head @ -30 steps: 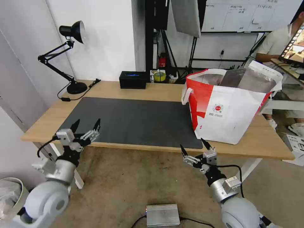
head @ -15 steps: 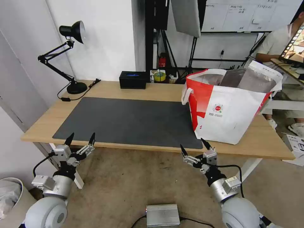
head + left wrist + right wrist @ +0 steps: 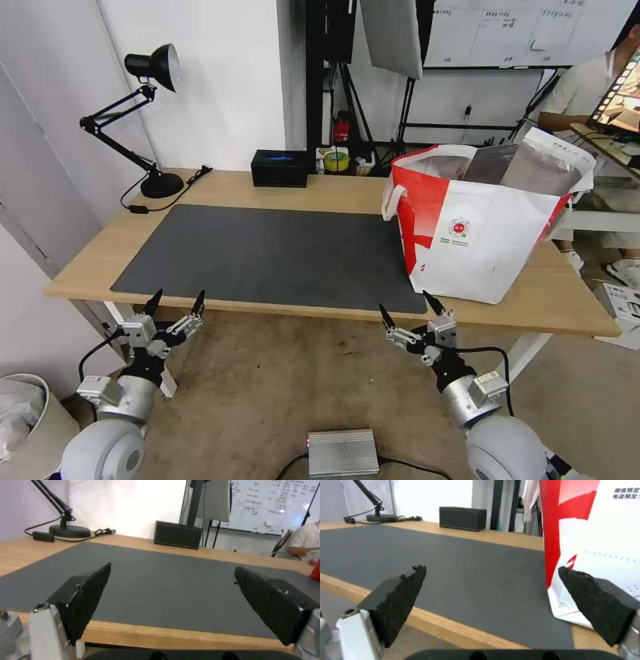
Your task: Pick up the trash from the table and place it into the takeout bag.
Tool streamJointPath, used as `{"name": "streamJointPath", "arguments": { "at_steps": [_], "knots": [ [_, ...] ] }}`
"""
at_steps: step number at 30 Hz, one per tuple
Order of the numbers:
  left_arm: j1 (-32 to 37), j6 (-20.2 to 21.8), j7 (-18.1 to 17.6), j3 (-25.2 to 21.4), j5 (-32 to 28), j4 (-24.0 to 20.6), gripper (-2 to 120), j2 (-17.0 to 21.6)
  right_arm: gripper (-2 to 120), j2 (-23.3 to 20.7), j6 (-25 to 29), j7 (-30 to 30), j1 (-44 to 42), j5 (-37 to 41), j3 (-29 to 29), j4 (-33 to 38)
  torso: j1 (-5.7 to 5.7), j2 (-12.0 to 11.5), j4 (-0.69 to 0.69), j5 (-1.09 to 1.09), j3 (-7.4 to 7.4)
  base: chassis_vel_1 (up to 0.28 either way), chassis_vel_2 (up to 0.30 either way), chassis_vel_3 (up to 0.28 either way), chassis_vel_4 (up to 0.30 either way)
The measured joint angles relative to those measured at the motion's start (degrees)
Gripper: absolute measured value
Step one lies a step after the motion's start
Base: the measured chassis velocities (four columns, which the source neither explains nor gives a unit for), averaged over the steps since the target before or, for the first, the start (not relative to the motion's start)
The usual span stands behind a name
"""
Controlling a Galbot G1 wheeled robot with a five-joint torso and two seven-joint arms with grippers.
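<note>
Both arms are hanging low in front of the table (image 3: 567,307), short of its near edge. The left gripper (image 3: 177,301) is sitting below the front-left corner of the dark grey mat (image 3: 267,253), fingers spread wide, holding nothing. The right gripper (image 3: 408,310) is sitting below the mat's front-right corner, also spread wide and holding nothing.

The takeout bag (image 3: 480,233) is standing upright on the right part of the table, its near left corner overlapping the mat edge, mouth gaping with silvery lining showing. It is carrying a small round red logo with tiny print beneath, too small to read in the head view. In the right wrist view the bag (image 3: 603,542) is showing grey Chinese characters at its upper part, reading roughly "微信预定" and "电话预定".

A black box (image 3: 280,167) is sitting at the far edge.
</note>
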Motion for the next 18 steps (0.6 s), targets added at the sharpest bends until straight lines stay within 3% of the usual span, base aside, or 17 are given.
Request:
{"name": "streamJointPath", "arguments": {
  "at_steps": [18],
  "knots": [
    [-0.06,0.2,-0.15,0.06,-0.15,-0.03,100,0.07,100,0.0,0.0,0.0,0.0,0.0,0.0,0.0,0.0,0.0,0.0,0.0,0.0,0.0,0.0,0.0,0.0]
  ]
}}
